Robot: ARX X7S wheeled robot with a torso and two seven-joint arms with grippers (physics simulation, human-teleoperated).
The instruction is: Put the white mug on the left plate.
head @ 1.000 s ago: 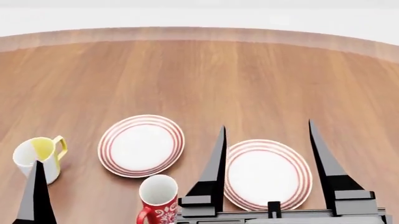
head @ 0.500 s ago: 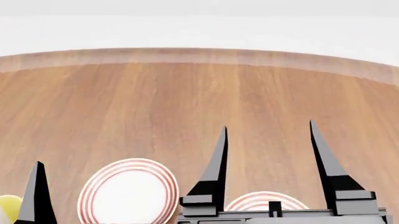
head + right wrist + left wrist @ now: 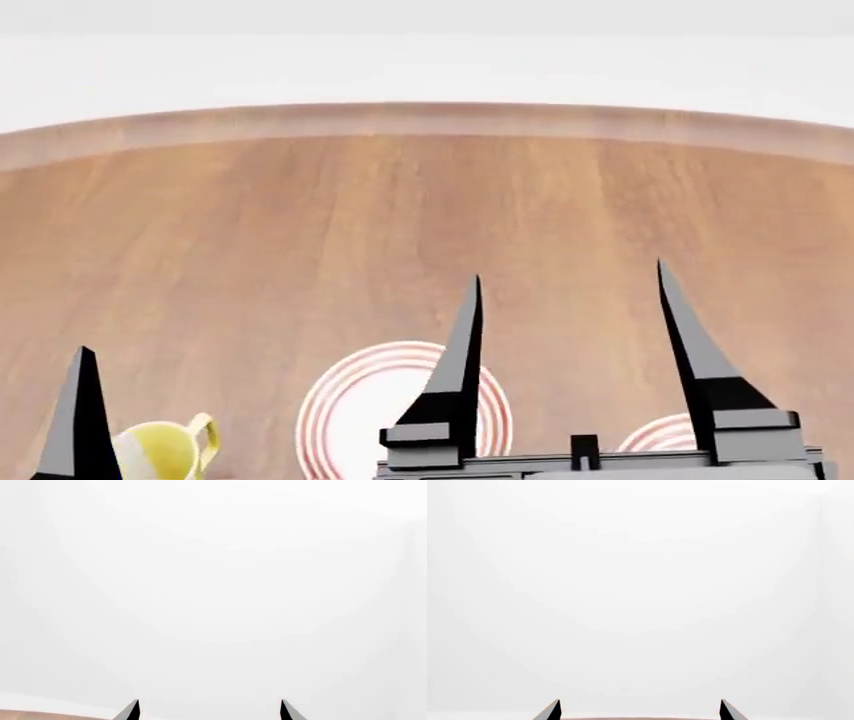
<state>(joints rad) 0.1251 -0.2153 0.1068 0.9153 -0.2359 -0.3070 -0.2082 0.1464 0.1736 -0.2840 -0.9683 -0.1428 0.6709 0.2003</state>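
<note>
since the white mug shows in no view, nothing looks done yet: finding, lifting and placing it all remain. both the right tool (image 3: 567, 275) and left tool (image 3: 640, 710) stand wide and empty. only the head view shows the left plate (image 3: 360, 410) on the tabletop (image 3: 400, 220); wrist views show blank white.

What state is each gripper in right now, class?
Left gripper: open, holding nothing.
Right gripper: open, holding nothing.
</note>
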